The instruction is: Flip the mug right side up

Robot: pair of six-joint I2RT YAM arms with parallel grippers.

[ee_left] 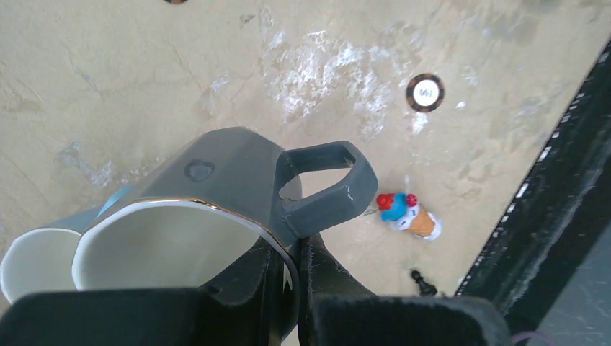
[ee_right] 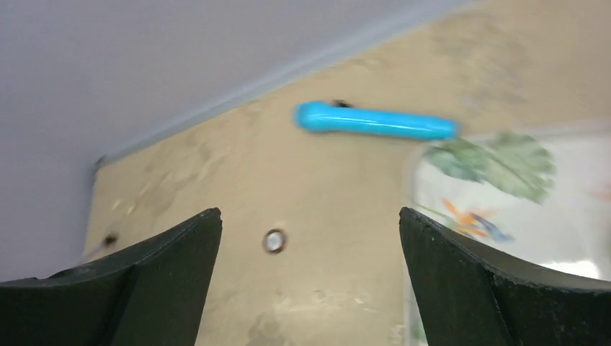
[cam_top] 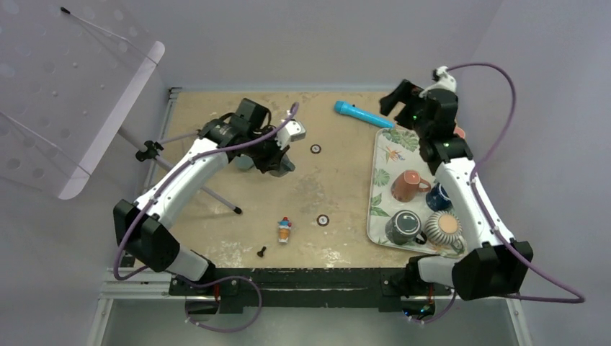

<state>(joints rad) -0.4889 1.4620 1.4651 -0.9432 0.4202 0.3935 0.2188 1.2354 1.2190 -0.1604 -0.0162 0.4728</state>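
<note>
1. While the left gripper [ee_left: 299, 252] is clenched on the wall of the grey mug [ee_left: 230, 166], one finger sits inside the mouth and the other outside, right beside the handle [ee_left: 328, 180]. This is a rim pinch.
2. The mug looks like glazed ceramic, so I judge it stiff, slick and weighty for so thin a pinch. It would likely chip if dropped or knocked.
3. The wall next to the handle seems a sound place to hold, since the handle root should check any sideways swivel.
4. The mug is faceted, dark grey outside and white inside. It has a thin gilt line round the lip and an angular handle, and its mouth faces the wrist camera.
5. It is over the far left part of the tabletop [ee_left: 108, 72]. Its base is clear of the surface.
6. A pale blue mug [ee_left: 32, 263] stands close on the side toward the left edge.
7. The right gripper [ee_right: 306, 216] is spread wide and empty near the far right corner, above the tray [ee_right: 504, 202].
</note>
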